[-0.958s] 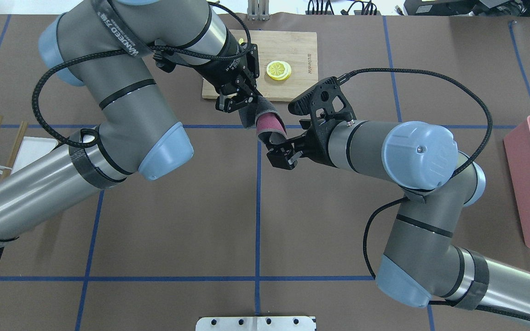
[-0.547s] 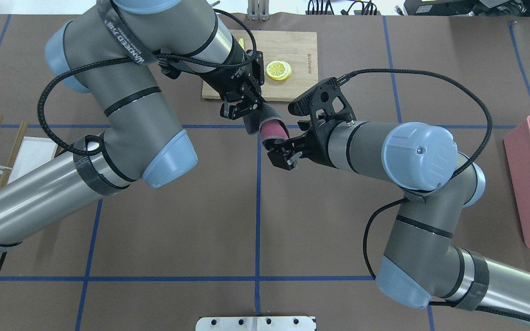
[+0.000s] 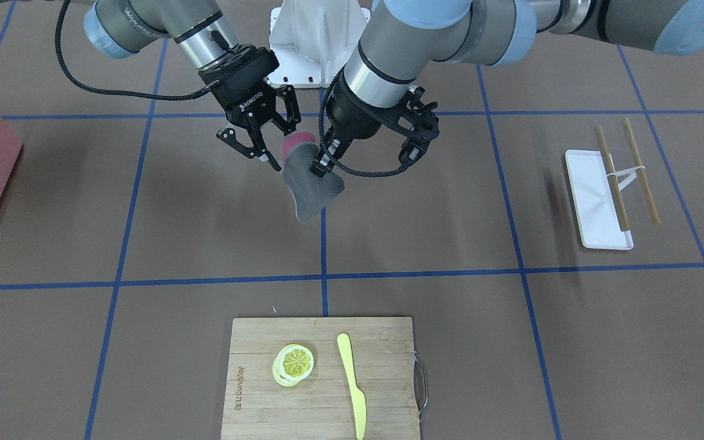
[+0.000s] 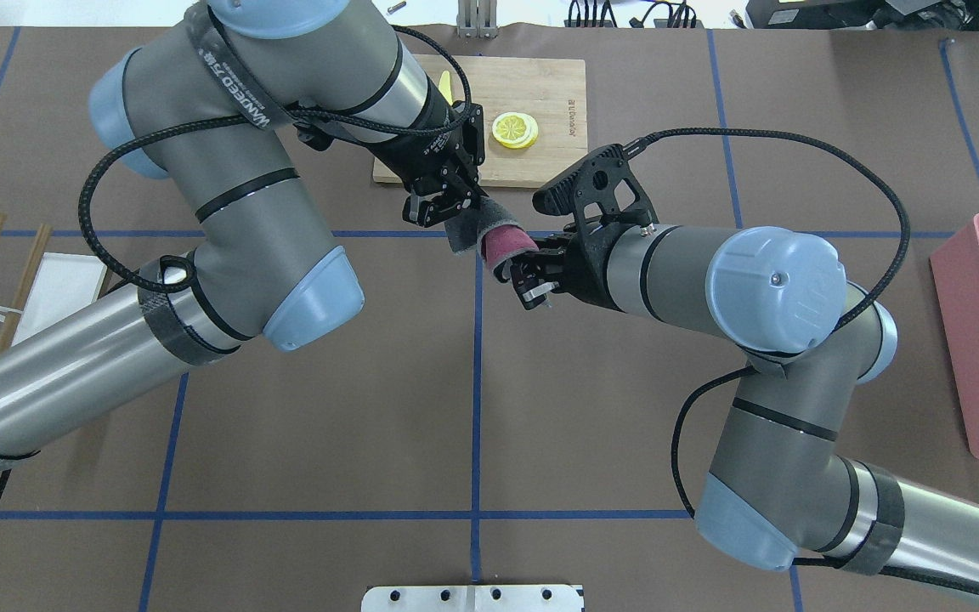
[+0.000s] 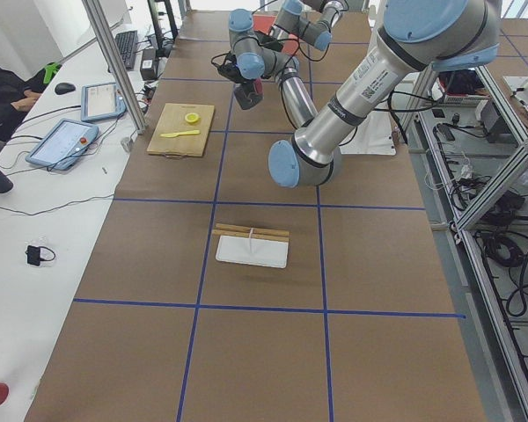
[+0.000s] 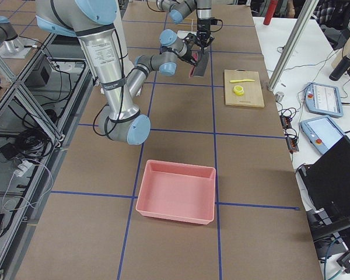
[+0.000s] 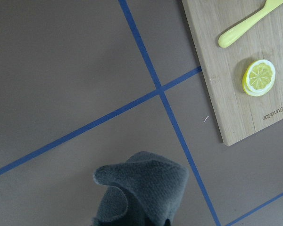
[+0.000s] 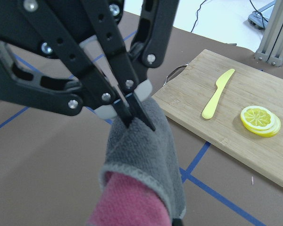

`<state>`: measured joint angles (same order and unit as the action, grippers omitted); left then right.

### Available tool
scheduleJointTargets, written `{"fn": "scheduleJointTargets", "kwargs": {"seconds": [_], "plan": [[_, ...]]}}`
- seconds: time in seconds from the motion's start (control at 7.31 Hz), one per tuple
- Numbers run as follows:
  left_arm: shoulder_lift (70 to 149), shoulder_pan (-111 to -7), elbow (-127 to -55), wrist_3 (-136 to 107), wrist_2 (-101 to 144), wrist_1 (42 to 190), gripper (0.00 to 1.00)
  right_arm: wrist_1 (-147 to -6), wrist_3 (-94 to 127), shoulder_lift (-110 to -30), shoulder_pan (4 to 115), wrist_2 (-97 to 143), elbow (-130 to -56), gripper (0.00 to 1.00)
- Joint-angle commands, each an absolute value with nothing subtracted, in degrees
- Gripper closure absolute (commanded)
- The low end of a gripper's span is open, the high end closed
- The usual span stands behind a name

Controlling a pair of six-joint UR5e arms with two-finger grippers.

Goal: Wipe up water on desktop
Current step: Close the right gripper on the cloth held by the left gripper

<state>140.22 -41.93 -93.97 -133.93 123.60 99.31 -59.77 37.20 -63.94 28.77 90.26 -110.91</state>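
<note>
Mid-air handover above the desktop [image 4: 328,408]: my right gripper [image 4: 515,270] has moved onto the cloth's [image 4: 502,240] pink end, grip I cannot tell; left gripper [image 8: 132,110] clamps the grey edge, wiping yet to start

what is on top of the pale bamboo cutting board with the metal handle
A stack of yellow lemon slices and a yellow-green plastic knife lie apart on the cutting board. The board beneath them is mostly bare.
</note>
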Motion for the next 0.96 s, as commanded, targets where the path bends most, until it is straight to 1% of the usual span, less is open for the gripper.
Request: {"fn": "scheduleJointTargets", "kwargs": {"seconds": [0.0, 0.27, 0.41, 0.55, 0.68, 0.82], "plan": [[140.6, -41.9, -94.0, -133.8, 123.7, 99.3, 1.0, -59.8, 37.3, -63.8, 28.7, 90.3, -110.9, 0.8], [141.1, -41.7, -94.0, -133.9, 123.7, 99.3, 1.0, -59.8, 37.5, -64.0, 28.5, 90.2, -110.8, 0.8], [141.0, -41.7, -94.0, -133.6, 123.7, 99.4, 1.0, -59.7, 37.6, -64.1, 28.6, 90.3, -111.0, 1.0], [140.7, -41.7, -94.0, -133.5, 123.7, 99.7, 1.0, -59.7, 37.4, -64.1, 28.7, 90.7, -111.3, 1.0], [140.5, -41.7, -94.0, -132.7, 123.7, 99.8, 0.84, -59.7, 38.0, -64.1, 28.7, 90.7, -111.3, 1.0], [140.4, -41.7, -94.0, -127.7, 123.5, 99.5, 0.14, -59.7, 38.0, -64.1, 28.7, 90.7, -111.3, 1.0]]}}
